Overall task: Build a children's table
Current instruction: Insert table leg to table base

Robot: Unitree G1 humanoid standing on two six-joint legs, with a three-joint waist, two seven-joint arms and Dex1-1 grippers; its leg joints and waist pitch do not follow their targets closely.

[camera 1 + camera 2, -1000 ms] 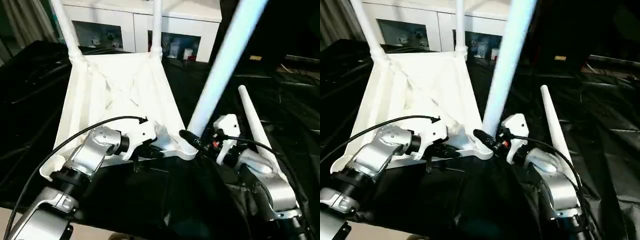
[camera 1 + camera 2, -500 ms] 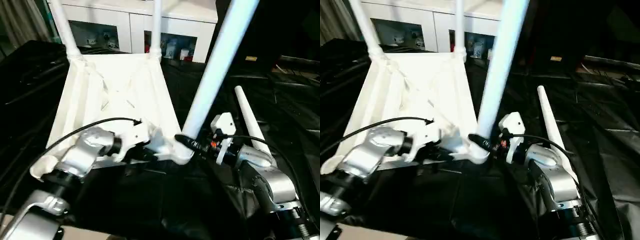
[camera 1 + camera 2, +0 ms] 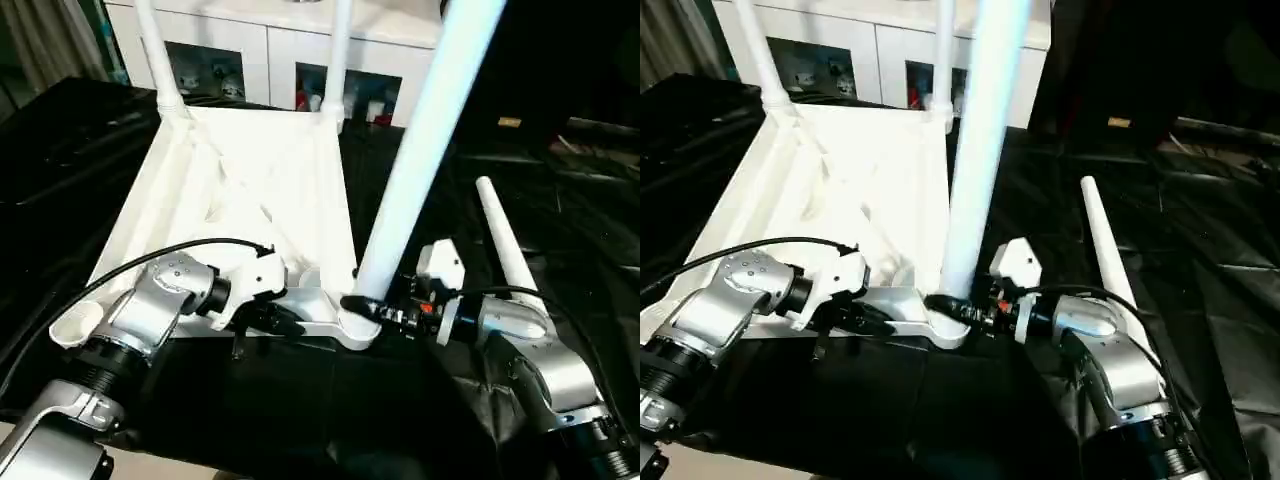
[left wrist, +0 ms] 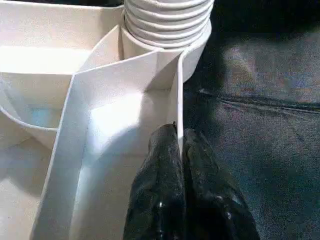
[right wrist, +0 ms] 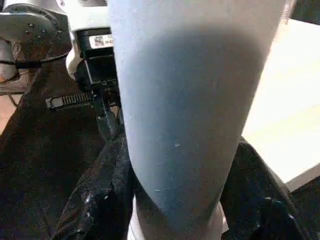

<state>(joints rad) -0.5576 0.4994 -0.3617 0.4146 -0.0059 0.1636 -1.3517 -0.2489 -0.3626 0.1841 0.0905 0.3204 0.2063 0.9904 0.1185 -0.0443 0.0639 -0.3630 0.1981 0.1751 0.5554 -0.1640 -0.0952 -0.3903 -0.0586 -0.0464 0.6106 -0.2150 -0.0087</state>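
The children's table lies upside down on the black cloth, the ribbed underside of its white top [image 3: 240, 180] facing up. Two legs [image 3: 160, 50] [image 3: 338, 50] stand in the far corner sockets. A third leg [image 3: 420, 150] rises, leaning right, from the near right socket [image 3: 355, 325]. My right gripper [image 3: 365, 308] is shut around the base of that leg [image 5: 185, 100], one black finger [image 5: 100, 200] on each side. My left gripper [image 4: 180, 145] is shut on the thin rim wall of the top, just beside the same socket. A fourth leg [image 3: 505, 250] lies loose on the cloth to the right.
The near left corner socket [image 3: 72, 325] stands open by my left forearm. A white cabinet [image 3: 270, 60] with glass doors stands behind the work table. Black cloth [image 3: 590, 230] covers the table to the right of the loose leg.
The children's table has shifted. The held leg stands slightly more upright in the near right socket. Both grips are unchanged.
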